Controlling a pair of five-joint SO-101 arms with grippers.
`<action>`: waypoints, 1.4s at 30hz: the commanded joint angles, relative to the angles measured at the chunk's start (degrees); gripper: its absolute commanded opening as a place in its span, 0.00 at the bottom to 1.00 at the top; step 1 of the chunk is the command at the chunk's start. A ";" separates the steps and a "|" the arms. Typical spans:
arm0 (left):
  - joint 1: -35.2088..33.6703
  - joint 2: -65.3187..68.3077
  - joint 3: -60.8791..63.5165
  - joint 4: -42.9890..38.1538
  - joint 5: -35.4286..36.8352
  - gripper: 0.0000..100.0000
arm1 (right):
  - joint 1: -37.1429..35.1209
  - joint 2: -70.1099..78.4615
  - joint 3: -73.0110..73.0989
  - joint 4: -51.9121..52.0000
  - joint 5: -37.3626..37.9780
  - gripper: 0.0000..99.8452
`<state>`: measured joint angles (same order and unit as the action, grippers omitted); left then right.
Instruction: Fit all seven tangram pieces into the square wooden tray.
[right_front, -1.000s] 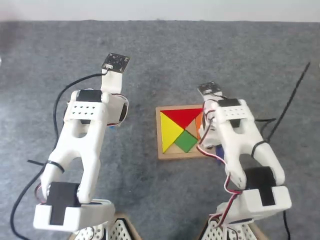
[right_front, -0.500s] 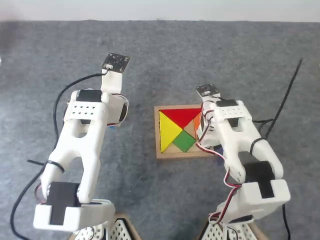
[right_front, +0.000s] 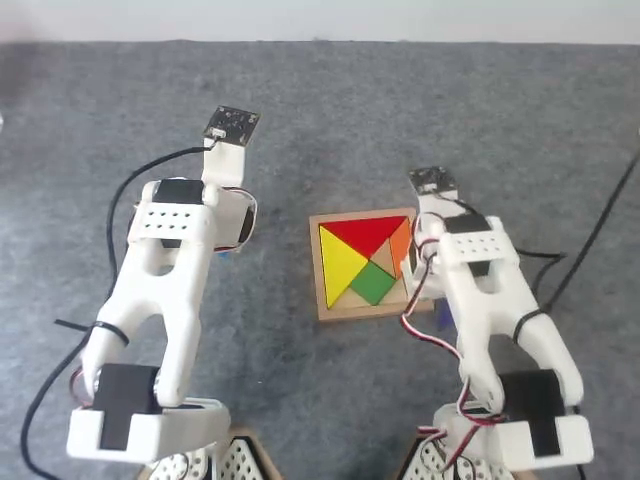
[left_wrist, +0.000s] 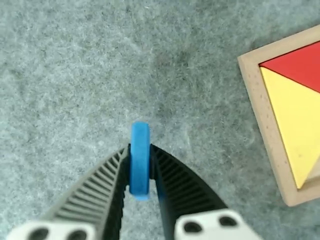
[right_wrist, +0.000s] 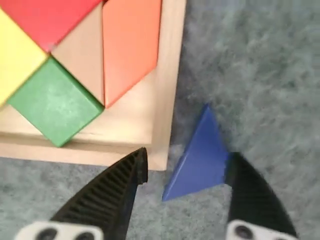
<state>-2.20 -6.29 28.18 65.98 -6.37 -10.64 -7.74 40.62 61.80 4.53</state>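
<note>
- A grey felt surface (right_front: 300, 120) is covering the table, with a pale strip running along its far edge.
- The left gripper (left_wrist: 140, 152) is pinching a blue piece (left_wrist: 140, 142) edge-on between closed fingers, above bare felt.
- The right gripper (right_wrist: 187, 156) is standing spread around a blue triangle (right_wrist: 200, 155) lying flat on the felt; one finger (right_wrist: 240, 175) is appearing to touch it.
- The wooden tray (right_wrist: 167, 75) is lying just outside the other finger.
- The high view is taking in the red piece (right_front: 365, 235), yellow piece (right_front: 338, 265) and green piece (right_front: 372, 283); the right wrist view is bringing out the orange piece (right_wrist: 130, 45) with bare wood beside it.
</note>
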 joint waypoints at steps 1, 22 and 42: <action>-0.53 -3.25 -0.13 -0.70 -0.53 0.01 | 0.75 -1.63 0.00 -2.33 -1.85 0.30; -0.53 -3.25 -0.13 -0.79 -0.53 0.01 | 6.64 3.56 0.18 -1.01 -6.24 0.30; -0.53 -3.16 -0.13 -0.70 -0.53 0.01 | 10.68 4.00 0.70 -1.54 -5.36 0.30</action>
<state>-2.20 -6.29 28.18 65.98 -6.37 -0.35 -3.43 40.97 60.31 -1.10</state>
